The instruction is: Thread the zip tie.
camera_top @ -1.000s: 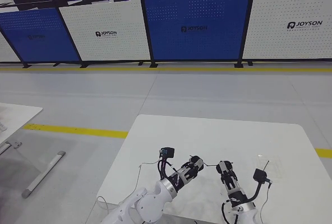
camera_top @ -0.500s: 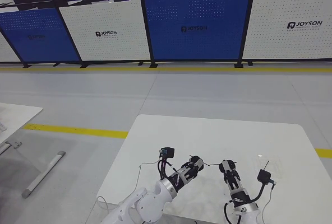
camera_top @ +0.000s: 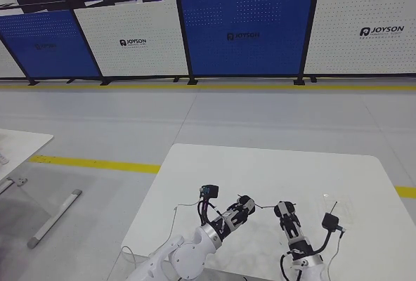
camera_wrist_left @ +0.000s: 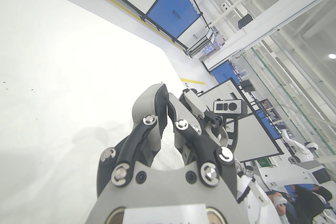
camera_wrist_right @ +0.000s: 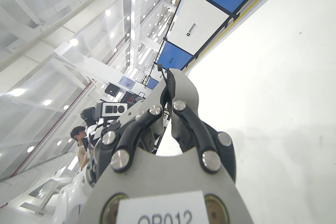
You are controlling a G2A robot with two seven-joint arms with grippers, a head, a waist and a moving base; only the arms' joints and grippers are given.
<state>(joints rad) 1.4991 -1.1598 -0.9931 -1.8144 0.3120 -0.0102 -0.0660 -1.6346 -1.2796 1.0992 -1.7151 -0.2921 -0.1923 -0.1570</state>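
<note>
Top view: the left gripper (camera_top: 246, 204) and the right gripper (camera_top: 283, 208) sit close together over the near part of the white table (camera_top: 264, 165), with a thin black zip tie (camera_top: 264, 207) running between them. Left wrist view: the jaws are pressed together; whether they pinch the tie cannot be told. Right wrist view: the jaws clamp the tie, its head poking past the tips

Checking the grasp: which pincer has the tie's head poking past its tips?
The right pincer: the zip tie's head juts beyond its tips; the left pincer shows no head.
</note>
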